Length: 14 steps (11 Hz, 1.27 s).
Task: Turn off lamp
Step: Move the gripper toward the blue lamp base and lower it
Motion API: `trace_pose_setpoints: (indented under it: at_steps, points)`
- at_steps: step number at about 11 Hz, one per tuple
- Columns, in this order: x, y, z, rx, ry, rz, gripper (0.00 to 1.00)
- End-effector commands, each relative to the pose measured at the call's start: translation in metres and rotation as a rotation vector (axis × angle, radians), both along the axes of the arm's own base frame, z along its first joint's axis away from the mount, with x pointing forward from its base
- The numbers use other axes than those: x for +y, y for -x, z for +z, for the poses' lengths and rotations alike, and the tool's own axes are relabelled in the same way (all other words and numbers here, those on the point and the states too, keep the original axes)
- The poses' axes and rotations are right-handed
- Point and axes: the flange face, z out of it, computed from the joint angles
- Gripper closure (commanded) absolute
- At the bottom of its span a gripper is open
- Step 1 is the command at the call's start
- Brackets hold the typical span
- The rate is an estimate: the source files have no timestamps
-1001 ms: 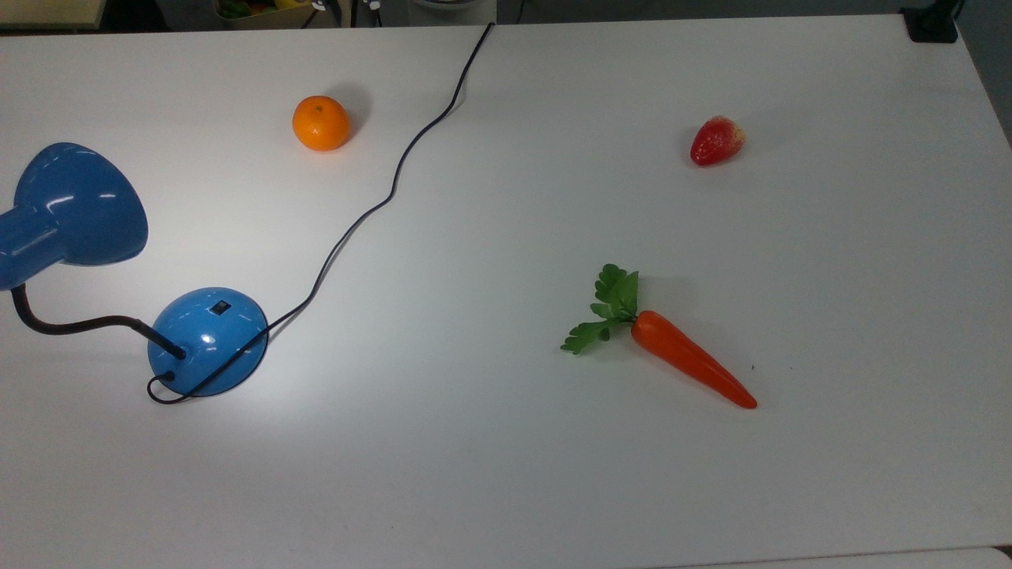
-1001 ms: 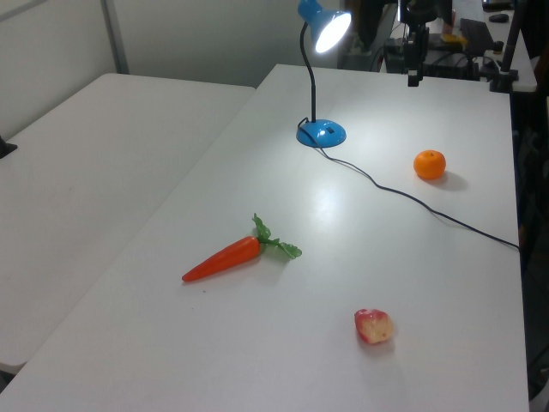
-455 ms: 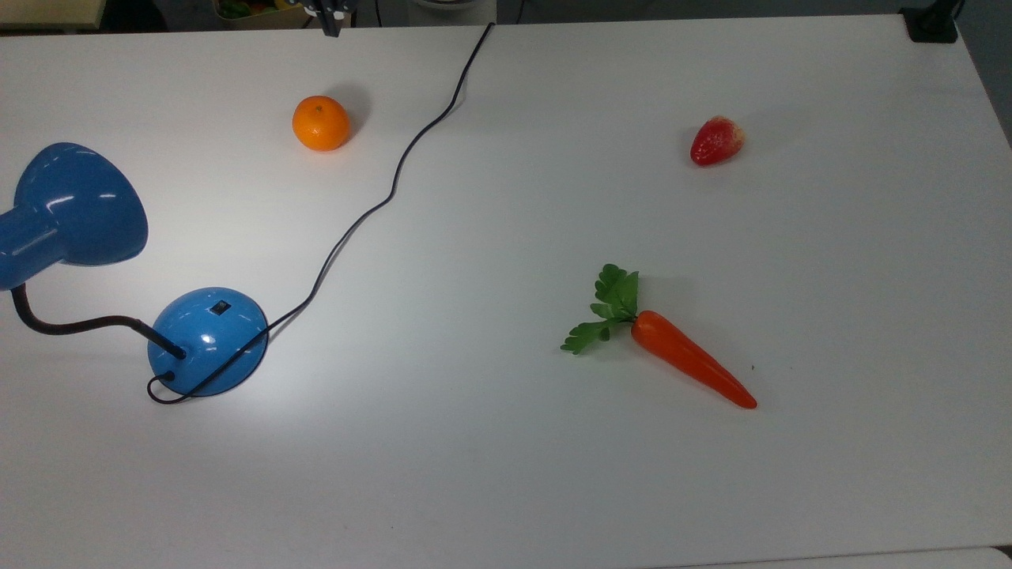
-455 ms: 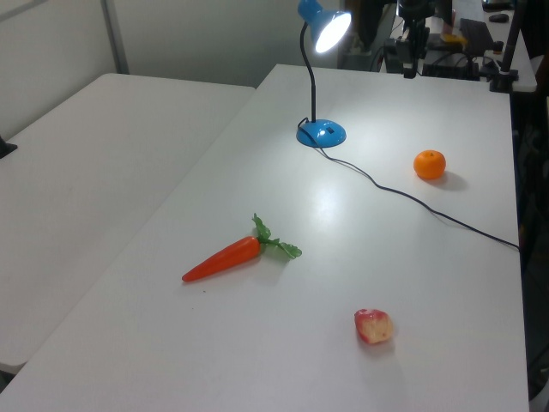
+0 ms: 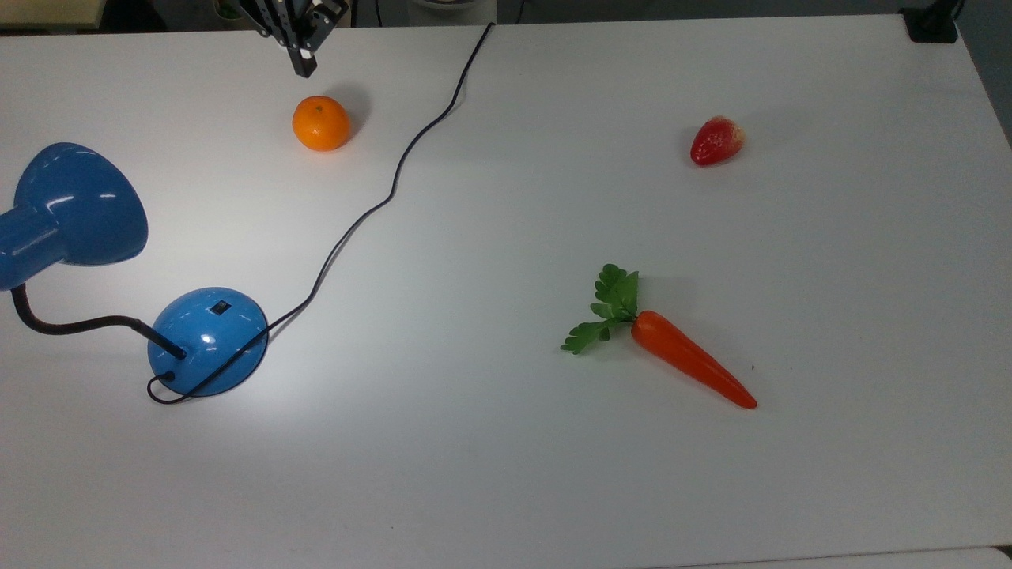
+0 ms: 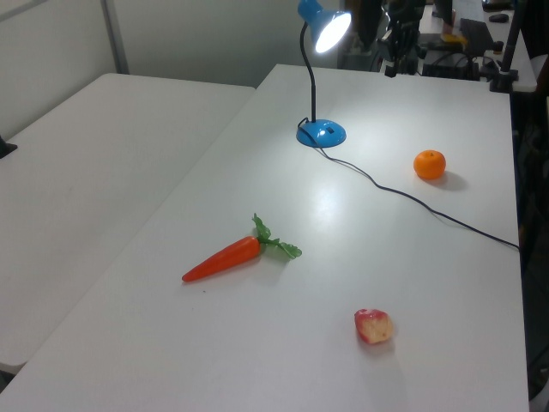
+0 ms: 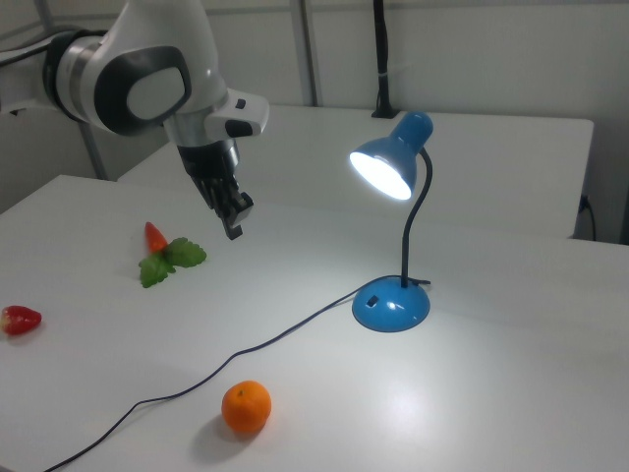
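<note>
The glossy blue lamp stands at the top view's left, with its shade [image 5: 75,205] over the table and its domed base [image 5: 207,340] carrying a small black switch [image 5: 219,307]. The bulb glows brightly in the shade [image 7: 385,167] and lights the table around the base [image 7: 391,307]. A black cord [image 5: 379,205] snakes from the base to the table's far edge. My gripper [image 5: 303,67] hangs above the table just beyond the orange, far from the lamp's base, fingers together and empty. In the right view the gripper [image 7: 234,228] is left of the lamp; in the left view the gripper [image 6: 390,69] is beside the shade.
An orange [image 5: 320,123] lies near the gripper. A strawberry [image 5: 716,141] sits at the top view's upper right, and a carrot [image 5: 688,359] with green leaves lies right of centre. The white table [image 5: 506,474] is broad; a second table [image 6: 103,172] adjoins it.
The gripper has come further into the top view from the top edge, moving down and left toward the orange. The lamp stays lit and nothing on the table has moved.
</note>
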Motion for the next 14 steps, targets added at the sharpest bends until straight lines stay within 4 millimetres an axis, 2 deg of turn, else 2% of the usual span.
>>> trace_pose_setpoints:
  at_steps: [1,5,8,12,14]
  points:
    - [-0.009,-0.003,-0.021,-0.072,0.001,-0.081,1.0]
    - [-0.03,-0.004,-0.047,-0.133,0.019,-0.119,1.0]
    - [-0.036,-0.004,-0.073,-0.177,0.035,-0.135,1.0]
    - [-0.045,-0.027,-0.107,-0.235,0.046,-0.197,1.0]
    - [-0.045,-0.034,-0.112,-0.279,0.052,-0.21,1.0]
